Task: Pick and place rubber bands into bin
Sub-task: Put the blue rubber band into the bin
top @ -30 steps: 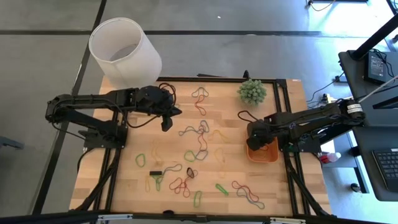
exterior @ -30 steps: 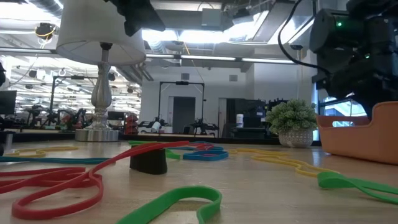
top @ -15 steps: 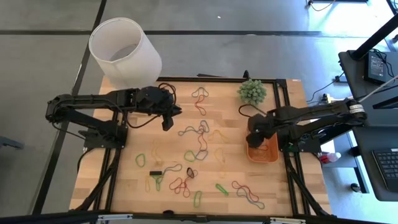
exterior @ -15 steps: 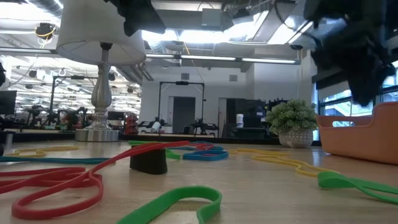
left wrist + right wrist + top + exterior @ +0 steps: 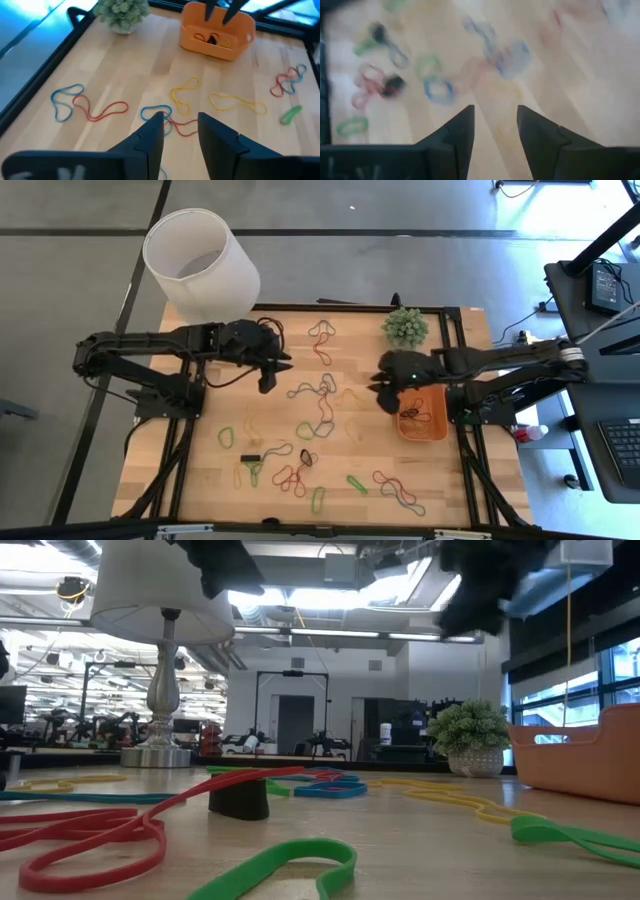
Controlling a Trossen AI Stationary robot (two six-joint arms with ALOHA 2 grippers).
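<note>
green plant (image 5: pixel 405 327) and white lampshade (image 5: pixel 200 264) flank scattered rubber bands (image 5: pixel 318 395).

blurred: rubber bands (image 5: pixel 437 90) in right wrist view | cut off: lampshade (image 5: pixel 160 585) top, low view

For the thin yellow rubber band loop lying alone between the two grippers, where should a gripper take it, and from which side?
The thin yellow rubber band loop lies flat on the wooden table. It is probably best taken from straight above, open fingers straddling one narrow strand, away from the blue and red bands. The open right gripper hangs nearby.
</note>
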